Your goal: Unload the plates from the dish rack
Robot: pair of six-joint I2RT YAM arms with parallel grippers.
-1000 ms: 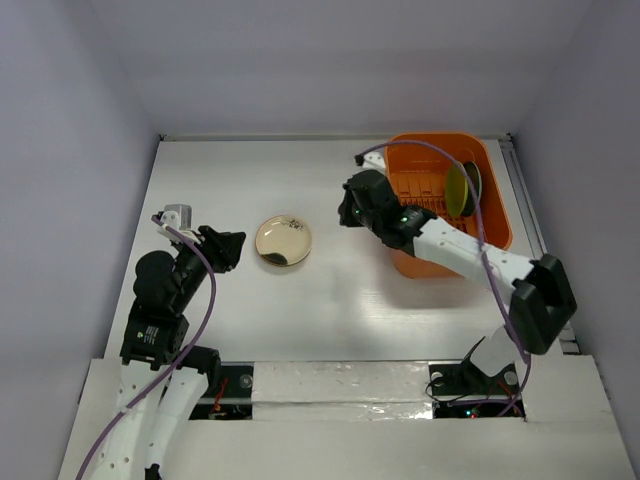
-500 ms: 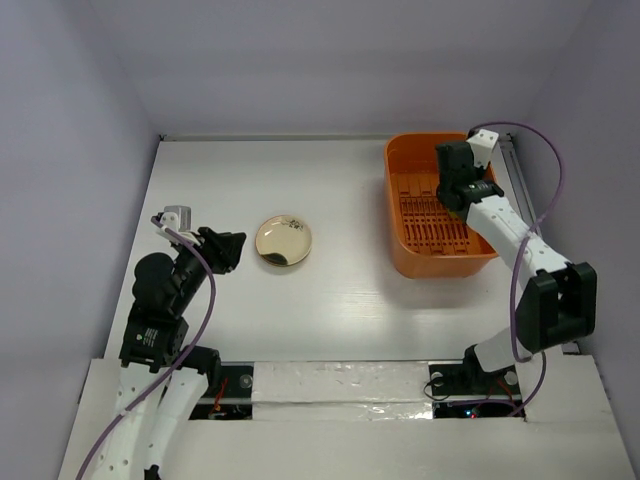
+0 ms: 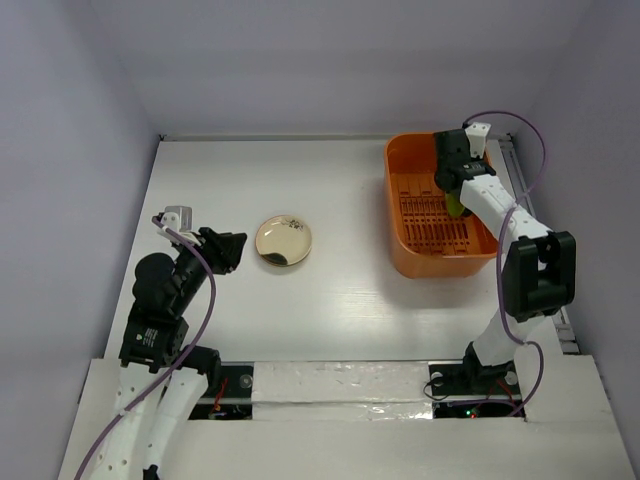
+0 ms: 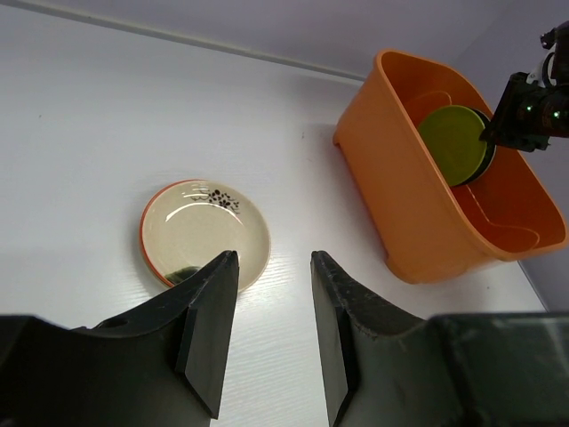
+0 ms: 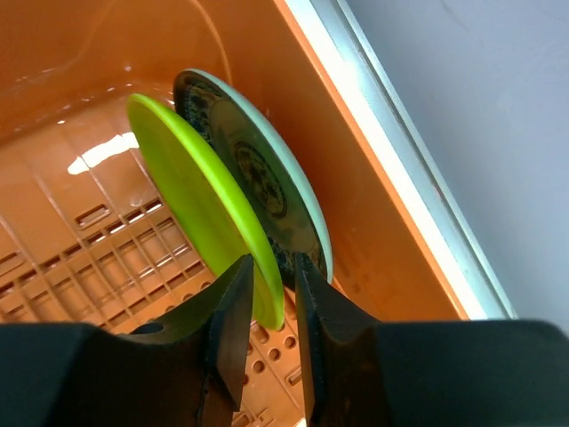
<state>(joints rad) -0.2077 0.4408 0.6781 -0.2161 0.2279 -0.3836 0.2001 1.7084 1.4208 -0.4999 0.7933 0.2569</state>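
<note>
The orange dish rack [image 3: 440, 255] stands at the table's right. Two plates lean upright at its far right end: a yellow-green plate [image 5: 187, 178] in front and, behind it, a dark patterned plate [image 5: 267, 187] with a pale green rim. My right gripper [image 5: 271, 262] is down inside the rack, jaws open and straddling the yellow-green plate's lower rim, with a small gap on the right side. A cream plate [image 3: 284, 241] with an orange rim lies flat on the table. Near it, just past the plate's left edge, my left gripper [image 4: 271, 267] hovers open and empty.
The dish rack's tall orange wall [image 4: 400, 196] rises between the table's middle and the plates. A white rail [image 5: 391, 151] runs along the rack's far side. Grey walls close the table in on three sides.
My right arm swung from the table left of the rack to the rack's far right end and lowered its jaws, now open, over the yellow-green plate's rim. The left arm stayed still.
</note>
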